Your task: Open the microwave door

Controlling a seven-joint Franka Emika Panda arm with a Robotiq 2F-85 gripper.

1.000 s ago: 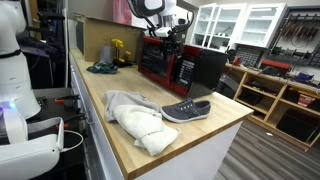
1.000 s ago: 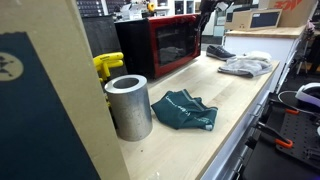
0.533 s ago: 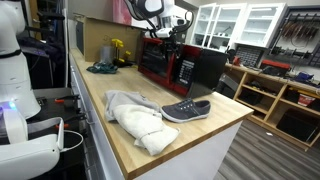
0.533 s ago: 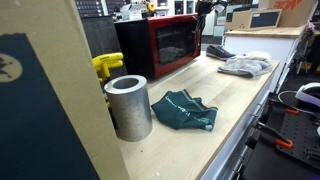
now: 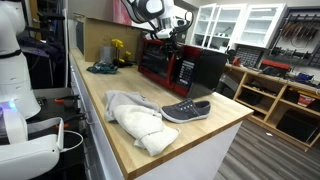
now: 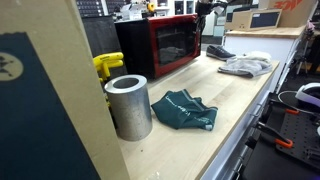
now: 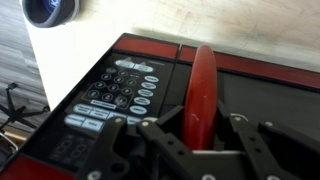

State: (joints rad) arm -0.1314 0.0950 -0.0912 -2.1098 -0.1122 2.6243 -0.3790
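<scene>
Red handle of the microwave door (image 7: 203,80) stands between the fingers of the end effector (image 7: 197,128), clamped; control panel (image 7: 115,95) just beside.

Glossy red plastic gleams on the microwave door (image 6: 170,45) around dark, reflective glass, and in the wrist view that smooth red shines next to the matt black control panel (image 7: 115,95) and the matt black fingers (image 7: 163,140). The microwave (image 5: 205,68) casing looks like dull black metal. Beside the microwave, the surface (image 6: 230,110) is pale, smooth wood with a soft sheen, carrying a dull grey metal cylinder (image 6: 129,105), crumpled teal cloth (image 6: 183,109), a rumpled white cloth (image 5: 135,118) and a grey fabric shoe (image 5: 186,110).
</scene>
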